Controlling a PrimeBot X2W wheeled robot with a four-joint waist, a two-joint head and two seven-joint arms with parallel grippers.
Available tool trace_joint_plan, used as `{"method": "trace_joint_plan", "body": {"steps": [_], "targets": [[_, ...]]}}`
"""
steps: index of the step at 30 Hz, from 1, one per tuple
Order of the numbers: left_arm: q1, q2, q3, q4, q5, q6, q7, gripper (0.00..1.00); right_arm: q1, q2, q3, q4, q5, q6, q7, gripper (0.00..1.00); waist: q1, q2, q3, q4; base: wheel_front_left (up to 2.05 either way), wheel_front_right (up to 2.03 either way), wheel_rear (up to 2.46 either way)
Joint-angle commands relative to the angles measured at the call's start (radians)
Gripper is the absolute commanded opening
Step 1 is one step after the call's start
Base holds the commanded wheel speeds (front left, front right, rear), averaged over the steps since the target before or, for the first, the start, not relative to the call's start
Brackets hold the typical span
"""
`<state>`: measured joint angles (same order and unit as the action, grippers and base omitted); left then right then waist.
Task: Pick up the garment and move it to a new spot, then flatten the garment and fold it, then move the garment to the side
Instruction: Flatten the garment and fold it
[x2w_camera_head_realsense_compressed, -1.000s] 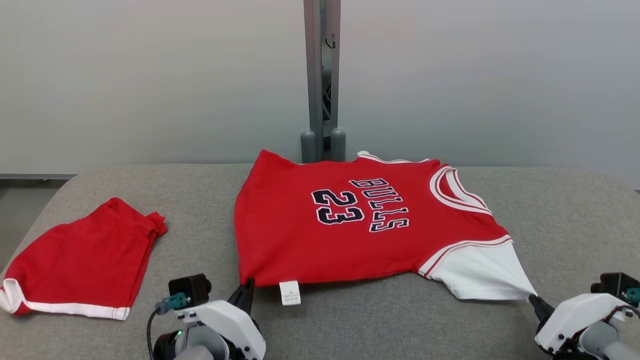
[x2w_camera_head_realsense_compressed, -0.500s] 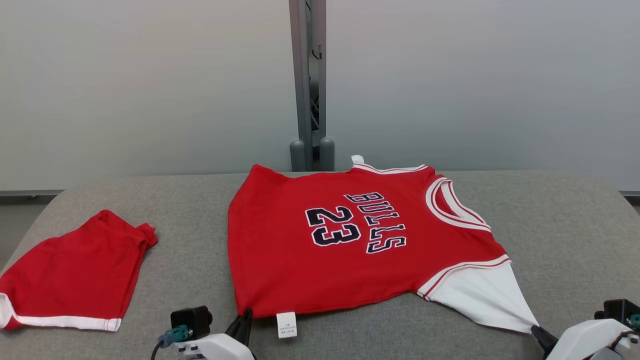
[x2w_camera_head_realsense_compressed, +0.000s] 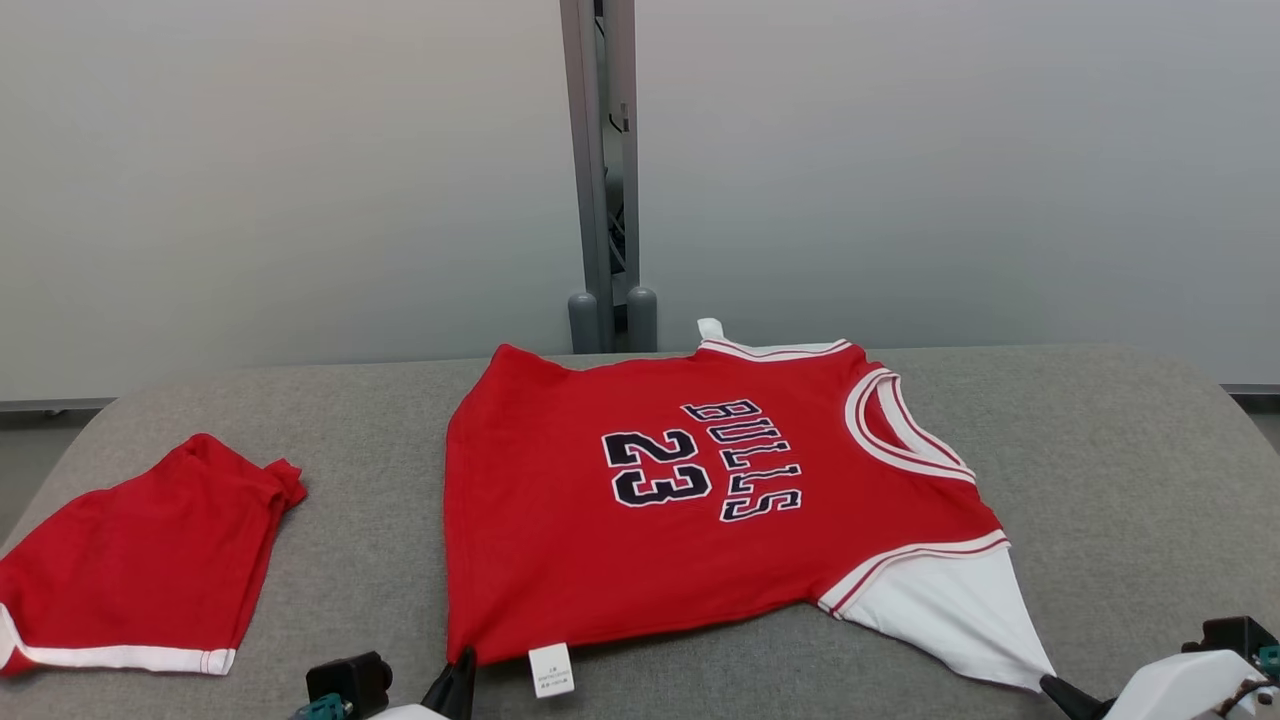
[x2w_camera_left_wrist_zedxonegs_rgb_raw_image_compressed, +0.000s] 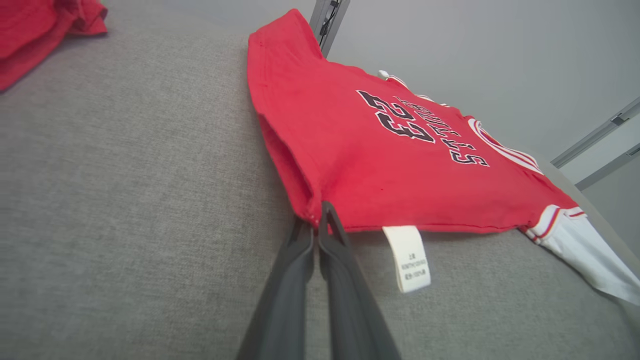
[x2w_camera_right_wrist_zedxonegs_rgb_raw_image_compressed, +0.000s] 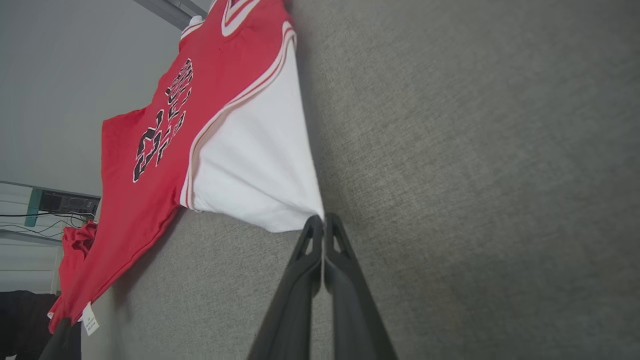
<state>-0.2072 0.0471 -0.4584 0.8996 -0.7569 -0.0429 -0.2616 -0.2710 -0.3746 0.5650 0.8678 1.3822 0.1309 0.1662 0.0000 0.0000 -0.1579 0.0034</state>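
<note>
Across the lower half of the head view runs the grey table (x2w_camera_head_realsense_compressed: 1120, 450), and at its centre lies the jersey (x2w_camera_head_realsense_compressed: 600, 570), print up, hem toward 9 o'clock and neck toward 3 o'clock. At 8 o'clock, well apart from it, sit the red shorts (x2w_camera_head_realsense_compressed: 130, 570). At 12 o'clock a grey post (x2w_camera_head_realsense_compressed: 598, 180) rises behind the far edge. The left gripper (x2w_camera_head_realsense_compressed: 460, 672), at 7 o'clock, is clenched on the near hem corner, jaws pressed together with red cloth between the tips. The right gripper (x2w_camera_head_realsense_compressed: 1052, 686), at 5 o'clock, is likewise clenched, grasping the tip of the white sleeve (x2w_camera_head_realsense_compressed: 950, 610), which is drawn out to a point. Just beside the left gripper a white tag (x2w_camera_head_realsense_compressed: 551, 670) hangs from the near side seam.

As I judge it, flattening is the step in hand and nearly done: the body lies smooth, stretched between the two grips, with only the near edge seeming a little lifted off the table. Whether this spot is the new one cannot be told. No fold shows yet, so the folding and the move to the side are left.

Count: one table, one jersey, one pair of shorts, one post, two grippers, one tag
</note>
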Motion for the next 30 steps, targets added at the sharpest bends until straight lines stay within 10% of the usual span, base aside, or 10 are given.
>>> {"method": "trace_joint_plan", "body": {"steps": [1, 15, 30], "targets": [[0.014, 0.007, 0.022, -0.007, 0.022, 0.005, -0.004, 0.0, 0.023, -0.017, -0.005, -0.011, 0.013, 0.0, 0.021, 0.0, 0.0, 0.0, 0.0, 0.0, 0.0, 0.0, 0.0], [0.059, 0.041, 0.096, -0.006, 0.196, -0.034, -0.004, 0.0, 0.166, -0.118, -0.001, -0.227, 0.141, 0.0, 0.349, 0.0, 0.0, 0.0, 0.004, 0.004, 0.0, 0.0, 0.0], [0.032, 0.099, -0.075, 0.098, 0.191, -0.087, 0.148, 0.0, 0.249, -0.199, -0.013, -0.336, 0.215, 0.0, 0.484, 0.0, 0.0, 0.0, 0.006, 0.006, 0.0, 0.0, 0.0]]}}
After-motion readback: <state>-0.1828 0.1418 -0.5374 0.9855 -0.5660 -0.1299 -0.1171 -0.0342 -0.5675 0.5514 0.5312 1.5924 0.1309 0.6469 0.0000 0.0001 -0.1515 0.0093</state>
